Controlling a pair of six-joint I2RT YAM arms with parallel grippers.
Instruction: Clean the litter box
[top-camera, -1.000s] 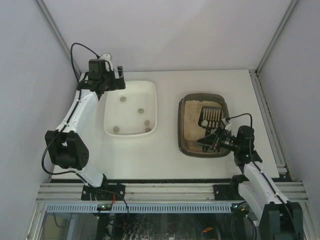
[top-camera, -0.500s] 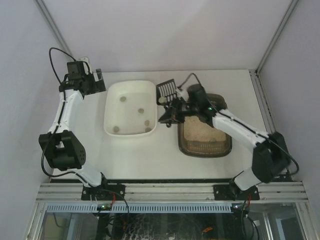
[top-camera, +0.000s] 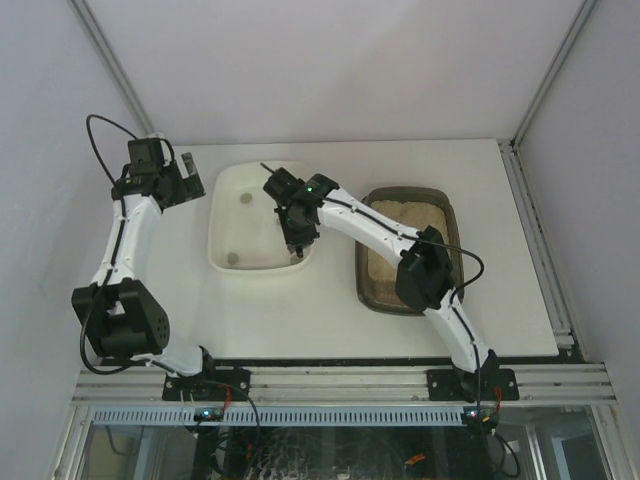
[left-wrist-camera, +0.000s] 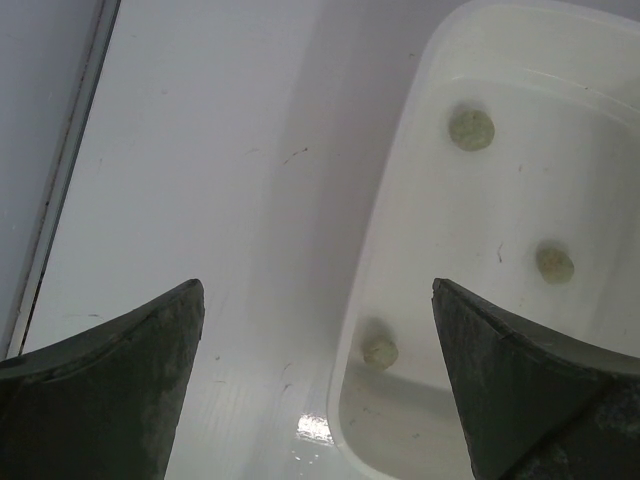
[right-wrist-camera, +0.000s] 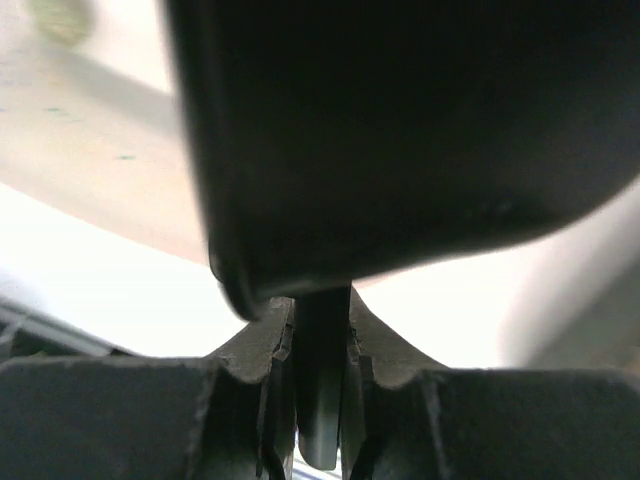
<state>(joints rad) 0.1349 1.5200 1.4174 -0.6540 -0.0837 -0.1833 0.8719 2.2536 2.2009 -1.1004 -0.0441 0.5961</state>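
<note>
Right wrist shows right gripper (right-wrist-camera: 318, 345) clamped on scoop (right-wrist-camera: 400, 130); left gripper (left-wrist-camera: 318, 292) wide open, empty.

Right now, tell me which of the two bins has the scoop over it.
The white tub, left of the dark brown litter box: the right gripper holds the black scoop over it.

No text, label, brand, number or sign can be read in any of the three views. The litter box (top-camera: 362, 270) wall and the tub (top-camera: 250, 230) are plain, with no lettering visible. Any marking on the arm casings is too small to make out from above. Both wrist views are close-up and partly blurred, and nothing written can be made out in them.
</note>
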